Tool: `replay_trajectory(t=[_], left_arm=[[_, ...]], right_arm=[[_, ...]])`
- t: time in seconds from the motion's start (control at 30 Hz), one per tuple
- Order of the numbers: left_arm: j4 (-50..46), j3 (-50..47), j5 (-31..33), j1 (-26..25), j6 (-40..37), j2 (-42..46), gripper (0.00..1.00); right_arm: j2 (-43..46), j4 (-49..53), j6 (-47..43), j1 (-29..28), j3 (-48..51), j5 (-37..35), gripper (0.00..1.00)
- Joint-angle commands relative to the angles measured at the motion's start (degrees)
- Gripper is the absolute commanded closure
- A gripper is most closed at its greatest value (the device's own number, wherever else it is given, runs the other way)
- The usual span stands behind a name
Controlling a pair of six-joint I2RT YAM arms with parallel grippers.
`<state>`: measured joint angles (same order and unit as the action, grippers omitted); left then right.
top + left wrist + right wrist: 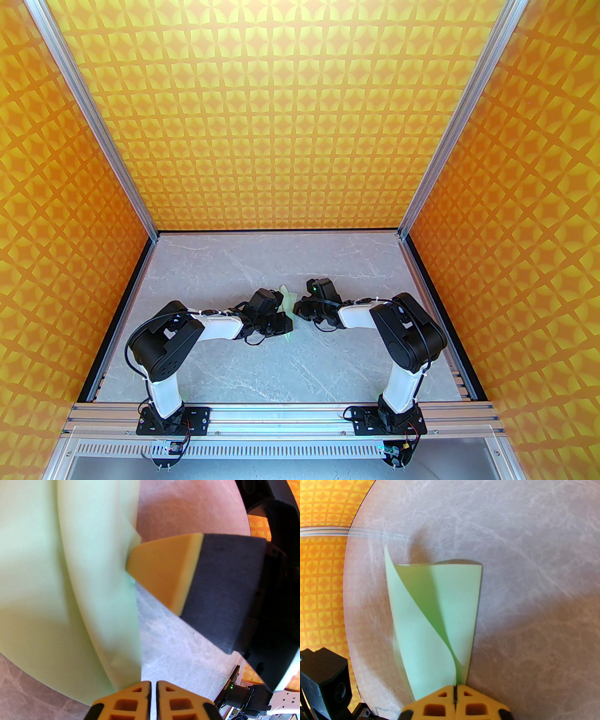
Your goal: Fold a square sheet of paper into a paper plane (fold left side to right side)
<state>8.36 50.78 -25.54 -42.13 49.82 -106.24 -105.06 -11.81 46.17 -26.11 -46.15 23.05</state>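
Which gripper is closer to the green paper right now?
Right, barely. The right gripper is shut on the sheet of paper, pinching one end. The left gripper, tips closed, meets the sheet's edge; grip unclear.

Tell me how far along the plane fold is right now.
Early. Done: the paper is bent over on itself, but the top layer bows up loosely, with no sharp crease. In hand: the right gripper pinches its near end, and the left gripper, jaws together, seems to pinch another edge. Left: flatten that first fold on the table, then all the nose and wing folds.
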Motion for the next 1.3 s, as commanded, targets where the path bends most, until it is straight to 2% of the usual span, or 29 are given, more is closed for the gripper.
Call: replay_trajectory(t=[0.0,1.27], left_arm=[[0.79,-0.43,-1.17,-0.59,-0.69,-0.99,0.85],[1.23,-0.29,-1.18,-1.03,-0.12,-2.20,0.84]], right_arm=[[-0.60,1.14,-1.08,0.36,-1.22,-0.20,1.00],[-2.32,2.98,-1.89,0.36,-3.03,-1.52,1.00]])
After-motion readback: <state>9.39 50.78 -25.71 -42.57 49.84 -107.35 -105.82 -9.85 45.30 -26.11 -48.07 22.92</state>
